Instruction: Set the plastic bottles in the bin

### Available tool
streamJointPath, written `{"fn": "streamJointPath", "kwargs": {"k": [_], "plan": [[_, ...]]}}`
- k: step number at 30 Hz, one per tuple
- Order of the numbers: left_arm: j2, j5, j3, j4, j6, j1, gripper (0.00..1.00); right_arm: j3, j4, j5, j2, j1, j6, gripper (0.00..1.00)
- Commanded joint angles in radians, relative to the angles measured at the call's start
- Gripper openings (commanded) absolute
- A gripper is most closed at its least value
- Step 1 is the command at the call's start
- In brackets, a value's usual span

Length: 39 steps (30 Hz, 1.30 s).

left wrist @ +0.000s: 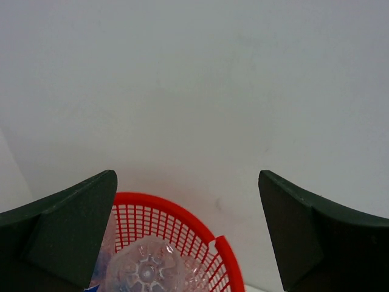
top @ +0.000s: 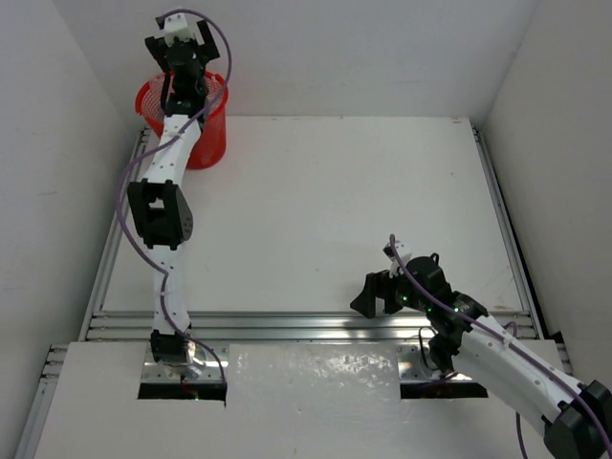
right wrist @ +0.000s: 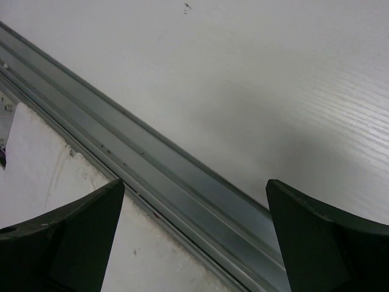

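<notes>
The red mesh bin (top: 207, 134) stands at the table's far left corner against the back wall. My left gripper (top: 186, 88) hangs over it, open, with nothing between its fingers. In the left wrist view the gripper (left wrist: 186, 177) looks out over the bin's rolled rim (left wrist: 182, 214). A clear plastic bottle (left wrist: 146, 267) rests inside the bin with its ribbed base facing up, and more crumpled clear plastic lies beside it. My right gripper (top: 368, 298) is open and empty, low over the table's near edge; it (right wrist: 194, 185) frames only the rail and the table.
The white table (top: 335, 210) is enclosed by white walls at the back and on both sides. An aluminium rail (top: 306, 325) runs along the near edge, crossing the right wrist view (right wrist: 182, 182). A white board (right wrist: 48, 164) lies beyond it.
</notes>
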Motion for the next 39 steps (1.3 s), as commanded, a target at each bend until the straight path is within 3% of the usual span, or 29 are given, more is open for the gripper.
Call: {"fn": "streamJointPath", "kwargs": {"k": [1, 3, 7, 10, 12, 14, 15, 16, 19, 24, 29, 34, 39], "plan": [[-0.195, 0.023, 0.09, -0.042, -0.118, 0.016, 1.0, -0.012, 0.08, -0.03, 0.014, 0.006, 0.017, 0.99], [-0.258, -0.007, 0.071, -0.138, -0.151, 0.009, 0.99, 0.003, 0.071, 0.003, 0.023, 0.005, 0.01, 0.99], [-0.566, -0.008, -0.152, -0.353, -0.256, -0.001, 1.0, 0.077, -0.03, 0.17, 0.005, 0.006, -0.003, 0.99], [-0.84, 0.021, -0.64, -0.413, -0.37, -0.001, 1.0, 0.176, -0.141, 0.365, -0.01, 0.005, -0.003, 0.99], [-1.044, 0.063, -0.834, -0.457, -0.439, -0.01, 1.0, 0.255, -0.197, 0.48, -0.01, 0.005, 0.009, 0.99], [-1.173, -0.127, -1.084, -0.424, -0.418, -0.195, 1.0, 0.323, -0.269, 0.548, -0.007, 0.005, 0.003, 0.99], [-1.288, -0.109, -1.21, -0.415, -0.424, -0.282, 1.0, 0.344, -0.316, 0.604, -0.007, 0.005, -0.002, 0.99], [-1.339, -0.059, -1.267, -0.422, -0.442, -0.294, 1.0, 0.367, -0.34, 0.634, -0.007, 0.006, -0.003, 0.99], [-1.482, 0.038, -1.399, -0.532, -0.48, -0.294, 1.0, 0.46, -0.434, 0.683, -0.017, 0.005, 0.007, 0.99], [-1.666, 0.092, -1.469, -0.7, -0.398, -0.294, 1.0, 0.489, -0.507, 0.677, -0.093, 0.005, -0.039, 0.99], [-1.851, 0.054, -1.628, -0.672, -0.371, -0.294, 1.0, 0.486, -0.559, 0.752, -0.19, 0.005, -0.071, 0.99], [-1.916, -0.017, -1.667, -0.689, -0.408, -0.295, 1.0, 0.451, -0.565, 0.761, -0.254, 0.005, -0.051, 0.99], [-1.851, -0.087, -1.632, -0.756, -0.451, -0.295, 1.0, 0.44, -0.555, 0.706, -0.274, 0.005, -0.043, 0.99]]}}
